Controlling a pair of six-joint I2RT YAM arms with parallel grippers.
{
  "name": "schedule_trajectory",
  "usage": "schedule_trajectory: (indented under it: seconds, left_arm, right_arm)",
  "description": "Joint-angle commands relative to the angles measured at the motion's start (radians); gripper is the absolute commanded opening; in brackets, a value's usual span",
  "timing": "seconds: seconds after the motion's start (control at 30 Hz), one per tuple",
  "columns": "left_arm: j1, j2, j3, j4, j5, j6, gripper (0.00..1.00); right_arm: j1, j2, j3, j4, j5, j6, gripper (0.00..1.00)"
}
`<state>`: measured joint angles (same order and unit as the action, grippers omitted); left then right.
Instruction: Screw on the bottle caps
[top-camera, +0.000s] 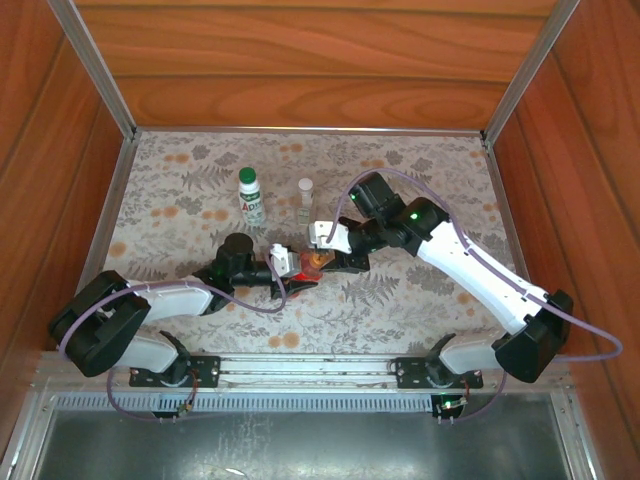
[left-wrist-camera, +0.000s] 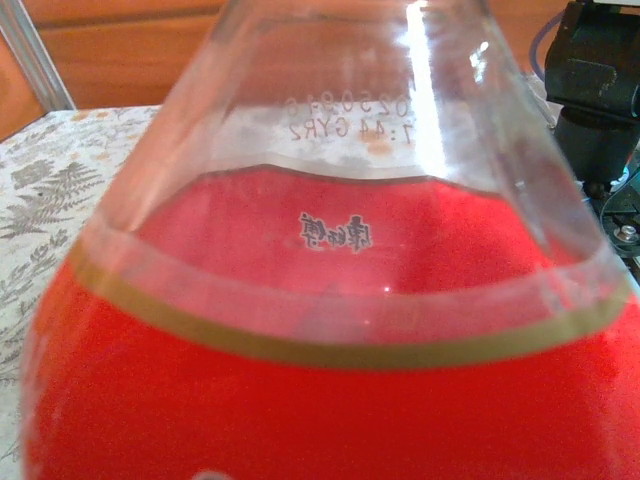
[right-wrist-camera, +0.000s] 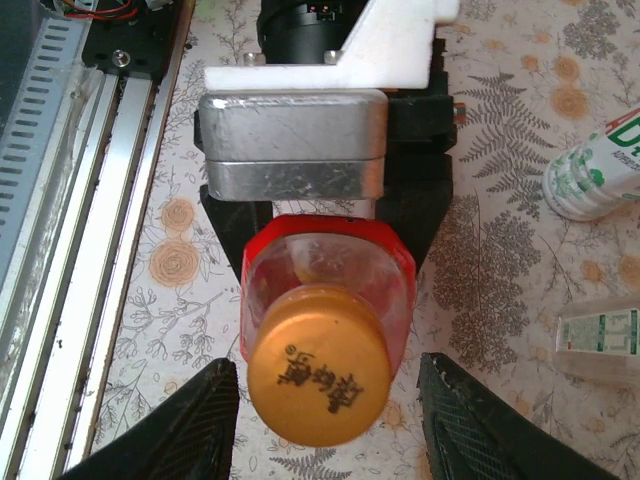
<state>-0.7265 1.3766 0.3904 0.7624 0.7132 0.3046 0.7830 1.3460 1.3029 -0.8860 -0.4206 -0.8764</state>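
A floral mat (top-camera: 400, 310) in grey and orange covers the table. Wooden walls (top-camera: 300, 60) close it in at the back and on both sides, and two slanted aluminium posts (top-camera: 95, 65) rise from the far corners. At the near edge the arm bases sit on a metal rail (top-camera: 300, 370).

The red bottle (top-camera: 312, 263) is above the middle of the mat, held roughly upright between the two arms. The left gripper (top-camera: 294, 266) is clamped round its body from the side. In the right wrist view its black fingers (right-wrist-camera: 425, 215) press the red body (right-wrist-camera: 330, 262) from both sides. In the left wrist view the bottle's clear shoulder and red label (left-wrist-camera: 330, 400) sit right at the lens.

The orange cap (right-wrist-camera: 320, 378) sits on the bottle's neck, its printed top facing the right wrist camera. Whether it is screwed tight cannot be told.

The right gripper (right-wrist-camera: 329, 366) is at the cap end with its jaws spread. One finger (right-wrist-camera: 210, 420) stands on each side of the cap, close to it but apart from it, so this gripper holds nothing.

The white bottle (top-camera: 251, 203) stands upright on the far part of the mat, left of centre, with the green cap (top-camera: 246, 175) on it. The clear bottle (top-camera: 305, 200) stands just to its right, apart from it. Its top is too small to make out. Both are beyond the grippers and untouched.
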Motion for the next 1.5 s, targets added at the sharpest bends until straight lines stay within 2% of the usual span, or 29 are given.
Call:
schedule_trajectory:
  seconds: [0.0,0.17,0.4,0.7,0.97,1.07,1.13,1.23,1.33,1.4,1.47]
  left_arm:
    - [0.007,0.016,0.001,0.006,0.038,0.028,0.54]
    - [0.006,0.027,0.005,0.006,0.05,0.031,0.54]
    - [0.007,0.021,0.006,0.007,0.063,0.025,0.54]
    - [0.008,0.013,0.004,0.006,0.062,0.024,0.54]
    - [0.007,0.012,0.008,0.006,0.018,0.023,0.54]
    - [0.006,0.004,0.025,0.006,-0.104,0.055,0.54]
    - [0.006,-0.005,0.039,0.006,-0.178,0.074,0.54]
    - [0.0,-0.023,0.061,0.006,-0.235,0.093,0.53]
    - [-0.016,-0.012,0.081,0.006,-0.27,0.117,0.54]
    - [-0.019,0.01,0.096,0.006,-0.274,0.12,0.54]
    - [-0.02,0.041,0.115,0.005,-0.268,0.108,0.54]
  right_arm:
    - [-0.007,-0.015,0.028,-0.026,-0.025,-0.024,0.52]
    - [-0.008,0.004,0.047,-0.041,-0.033,-0.031,0.49]
    - [-0.009,0.021,0.069,-0.068,-0.061,-0.03,0.37]
    - [-0.009,0.044,0.075,-0.071,-0.08,-0.023,0.38]
    - [-0.01,0.054,0.086,-0.061,-0.042,0.042,0.23]
    - [-0.011,0.041,0.067,0.018,0.0,0.174,0.18]
    - [-0.01,0.026,0.038,0.115,0.094,0.361,0.2]
    - [-0.011,-0.002,0.039,0.158,0.261,0.768,0.2]
    - [-0.011,-0.034,0.032,0.141,0.366,1.205,0.21]
    - [-0.011,-0.056,0.002,0.153,0.329,1.334,0.24]
    - [-0.011,-0.072,-0.014,0.171,0.279,1.352,0.28]
